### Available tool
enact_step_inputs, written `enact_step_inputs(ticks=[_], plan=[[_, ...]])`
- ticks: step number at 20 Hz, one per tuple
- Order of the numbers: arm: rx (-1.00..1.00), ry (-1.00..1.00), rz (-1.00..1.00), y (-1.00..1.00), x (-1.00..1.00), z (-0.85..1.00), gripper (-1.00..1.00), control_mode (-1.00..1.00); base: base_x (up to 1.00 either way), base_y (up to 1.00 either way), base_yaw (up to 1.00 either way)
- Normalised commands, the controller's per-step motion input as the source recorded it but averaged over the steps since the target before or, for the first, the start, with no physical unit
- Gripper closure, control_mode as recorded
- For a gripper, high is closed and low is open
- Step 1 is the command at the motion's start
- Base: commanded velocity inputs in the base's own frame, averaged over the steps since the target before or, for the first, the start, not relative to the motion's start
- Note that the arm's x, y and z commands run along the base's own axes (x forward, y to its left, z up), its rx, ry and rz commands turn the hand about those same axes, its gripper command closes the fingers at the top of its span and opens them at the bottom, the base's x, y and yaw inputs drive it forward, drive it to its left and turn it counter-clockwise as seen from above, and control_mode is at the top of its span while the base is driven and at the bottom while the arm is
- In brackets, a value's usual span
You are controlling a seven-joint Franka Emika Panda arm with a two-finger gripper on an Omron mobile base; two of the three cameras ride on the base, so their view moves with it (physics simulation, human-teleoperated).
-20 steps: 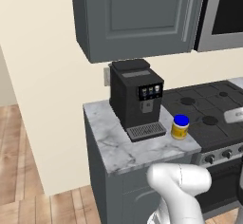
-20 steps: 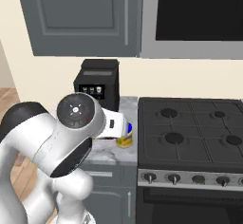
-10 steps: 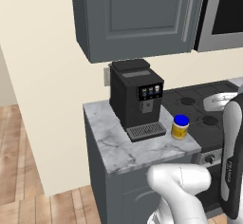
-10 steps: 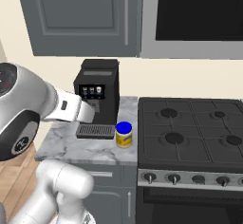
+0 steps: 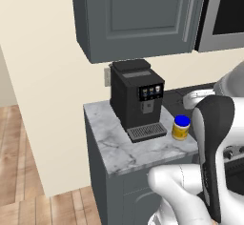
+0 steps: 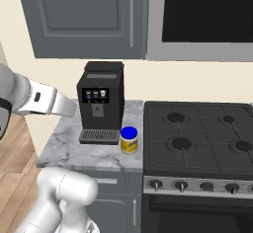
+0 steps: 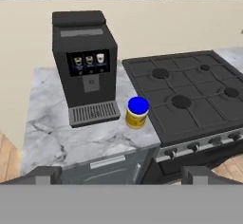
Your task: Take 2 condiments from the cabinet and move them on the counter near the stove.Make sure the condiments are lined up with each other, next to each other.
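Observation:
One condiment, a squat yellow jar with a blue lid [image 5: 181, 127] [image 6: 129, 139] [image 7: 137, 112], stands upright on the narrow marble counter [image 5: 119, 148] [image 6: 64, 150] [image 7: 52, 133], close to the edge that meets the black stove [image 6: 197, 133] [image 7: 190, 90]. The dark grey cabinet [image 5: 138, 14] [image 6: 84, 15] hangs above with its door shut. My gripper [image 7: 121, 175] is open and holds nothing, its fingertips [image 7: 45, 174] far apart. It hangs well back from the counter's front edge, looking down at the jar and the stove.
A black coffee machine [image 5: 138, 100] [image 6: 101, 101] [image 7: 85, 66] takes up the back of the counter, just left of the jar. A microwave [image 6: 202, 15] hangs over the stove. My white arm crosses the right of the left base view and the left of the right base view.
My arm has swung: its big joint left the middle of the right base view leftward, and a link rose at the right of the left base view. The jar has not moved.

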Motion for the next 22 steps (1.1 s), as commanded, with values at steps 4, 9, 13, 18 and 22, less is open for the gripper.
enact_step_inputs(ticks=[4,9,13,18,22], plan=[[-0.02,0.00,0.01,0.01,0.02,0.00,-1.00,-1.00,0.00,0.00,0.00],[-0.01,0.00,0.05,0.17,0.00,-0.03,-1.00,-1.00,0.00,0.00,0.00],[0.00,0.00,0.08,0.22,0.00,0.00,-1.00,-1.00,0.00,0.00,0.00],[0.08,-0.04,0.13,0.20,0.03,0.00,-1.00,-1.00,0.00,0.00,0.00],[0.09,-0.08,0.13,0.15,0.01,0.00,-1.00,-1.00,0.00,0.00,0.00]])
